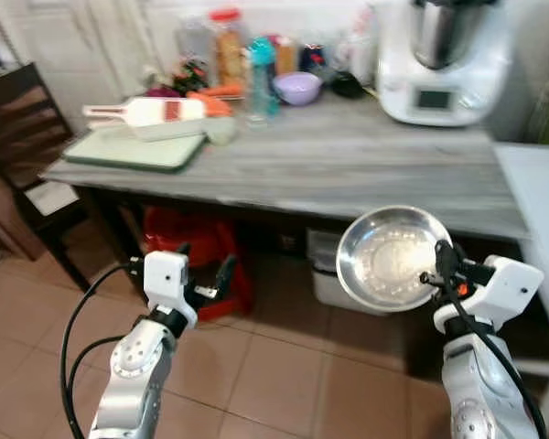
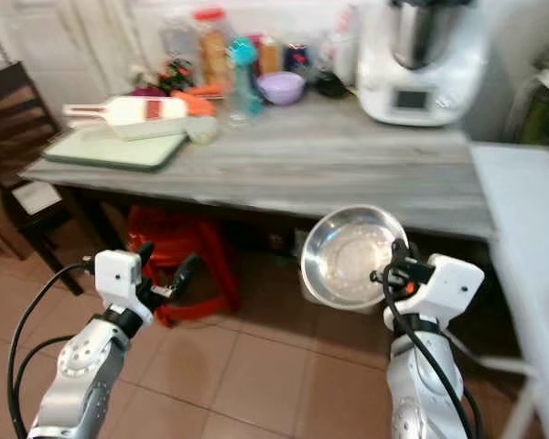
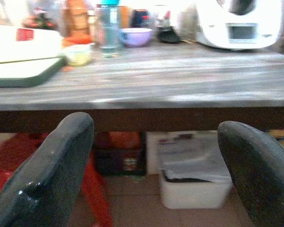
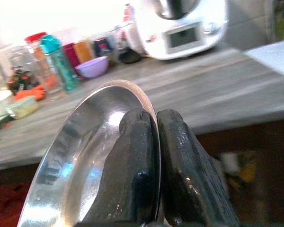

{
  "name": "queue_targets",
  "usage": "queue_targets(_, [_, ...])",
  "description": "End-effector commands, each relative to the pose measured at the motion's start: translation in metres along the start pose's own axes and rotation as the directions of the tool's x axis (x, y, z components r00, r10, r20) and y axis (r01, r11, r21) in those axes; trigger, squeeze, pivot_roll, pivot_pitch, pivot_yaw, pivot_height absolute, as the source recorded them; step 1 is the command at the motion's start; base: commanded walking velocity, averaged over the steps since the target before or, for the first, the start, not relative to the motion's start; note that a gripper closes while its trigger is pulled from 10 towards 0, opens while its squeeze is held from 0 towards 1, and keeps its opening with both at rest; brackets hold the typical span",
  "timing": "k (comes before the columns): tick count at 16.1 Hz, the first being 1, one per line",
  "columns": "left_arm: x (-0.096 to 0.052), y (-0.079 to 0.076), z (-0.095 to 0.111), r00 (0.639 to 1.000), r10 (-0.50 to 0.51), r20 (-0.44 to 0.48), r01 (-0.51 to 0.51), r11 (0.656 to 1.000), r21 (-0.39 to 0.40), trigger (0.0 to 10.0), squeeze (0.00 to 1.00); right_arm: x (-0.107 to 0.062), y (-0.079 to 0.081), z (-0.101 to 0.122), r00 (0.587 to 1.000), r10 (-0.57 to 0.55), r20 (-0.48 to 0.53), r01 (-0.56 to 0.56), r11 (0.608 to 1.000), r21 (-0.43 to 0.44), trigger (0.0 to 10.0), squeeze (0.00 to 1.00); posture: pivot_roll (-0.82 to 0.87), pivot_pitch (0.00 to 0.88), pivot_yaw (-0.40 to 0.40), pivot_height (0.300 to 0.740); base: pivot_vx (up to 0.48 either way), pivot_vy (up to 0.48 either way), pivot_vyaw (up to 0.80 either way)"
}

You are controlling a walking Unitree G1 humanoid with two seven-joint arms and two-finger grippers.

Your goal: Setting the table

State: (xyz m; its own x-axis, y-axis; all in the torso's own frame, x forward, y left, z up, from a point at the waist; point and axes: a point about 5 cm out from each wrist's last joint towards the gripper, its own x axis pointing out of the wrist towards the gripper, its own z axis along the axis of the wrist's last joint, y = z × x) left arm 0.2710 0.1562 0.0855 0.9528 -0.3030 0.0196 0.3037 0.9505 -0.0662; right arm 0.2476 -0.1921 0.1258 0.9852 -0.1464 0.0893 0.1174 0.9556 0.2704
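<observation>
Right claw (image 4: pixel 154 142) pinches the rim of a steel bowl (image 1: pixel 389 256), held tilted before the worktop (image 1: pixel 348 165). Left claw (image 1: pixel 201 274) hangs open, empty.

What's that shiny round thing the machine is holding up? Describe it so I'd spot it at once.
Find the long grey wooden table. In front of its near edge, the right gripper pinches the rim of a steel bowl, tilted on edge. It is the one mirror-bright metal dish, unlike the small purple bowl far back.
</observation>
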Motion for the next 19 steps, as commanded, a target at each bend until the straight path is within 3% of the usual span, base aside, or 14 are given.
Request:
queue_targets(1, [0.0,0.007,0.003,1.0,0.019,0.005,-0.019,1.0,0.015,10.0,0.0,0.003,0.009,0.001,0.999,0.03,0.013,-0.031,0.999,0.011,10.0,0.0,-0.05,0.0,0.076,0.74,0.48,0.0,0.0])
queue_targets(12, [0.0,0.004,0.002,1.0,0.002,-0.002,-0.002,1.0,0.017,10.0,0.0,0.017,0.002,0.02,0.995,0.017,0.096,-0.015,1.0,-0.024,10.0,0.0,-0.05,0.0,0.078,0.74,0.48,0.0,0.0])
queue_targets(19, [-0.004,-0.004,0.0,0.994,-0.107,-0.009,0.107,0.992,0.067,10.0,0.0,0.021,-0.001,0.014,0.997,-0.023,0.076,0.021,0.999,0.025,10.0,0.0,-0.05,0.0,0.082,0.74,0.0,0.0,0.0])
